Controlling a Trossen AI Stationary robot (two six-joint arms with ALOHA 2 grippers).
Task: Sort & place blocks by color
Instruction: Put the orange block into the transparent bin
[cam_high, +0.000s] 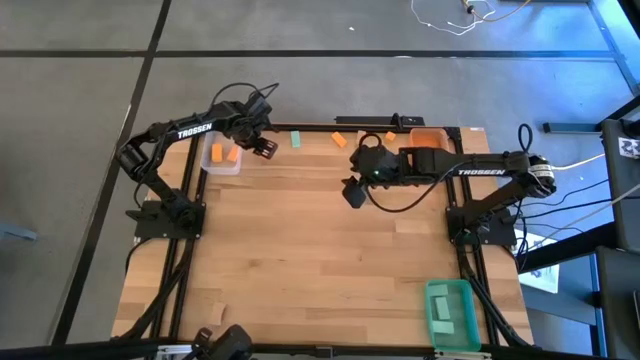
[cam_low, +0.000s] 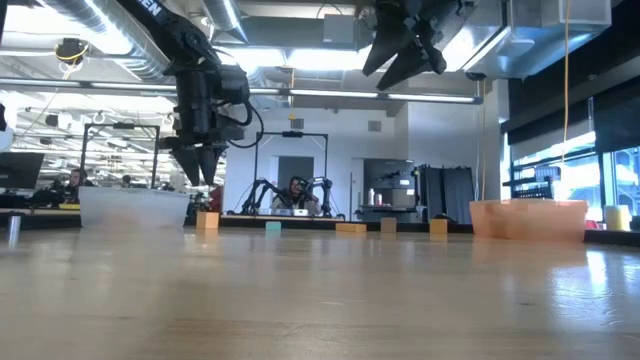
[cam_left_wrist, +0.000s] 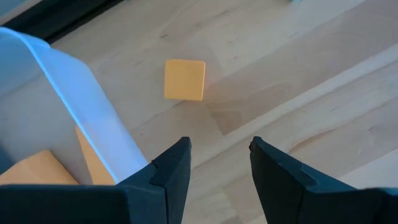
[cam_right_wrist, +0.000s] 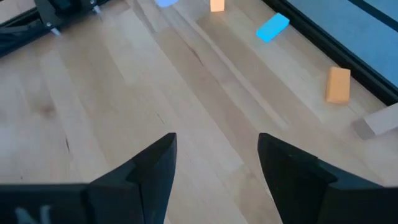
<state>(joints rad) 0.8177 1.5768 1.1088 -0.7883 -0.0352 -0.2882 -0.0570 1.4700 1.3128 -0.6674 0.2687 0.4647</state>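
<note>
— What are you working on?
— You have a pale wood tabletop (cam_high: 320, 240) in a workshop, a seated person (cam_low: 296, 193) far behind it.

— What's around?
— Your clear bin (cam_high: 222, 158) at the far left holds two orange blocks (cam_high: 224, 154); an orange bin (cam_high: 428, 137) sits far right, a green bin (cam_high: 452, 313) near right.

— And the claws?
— Your left claw (cam_left_wrist: 219, 163), fingers apart and empty, hangs beside the clear bin, an orange cube (cam_left_wrist: 185, 79) ahead. Your right claw (cam_right_wrist: 217, 165) hangs open. A teal block (cam_high: 296, 139) lies along the far edge.

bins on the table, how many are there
3. A clear bin sits at the far-left side of the table, an orange bin at the far-right corner, and a green bin at the near-right corner. None appears hidden.
</note>
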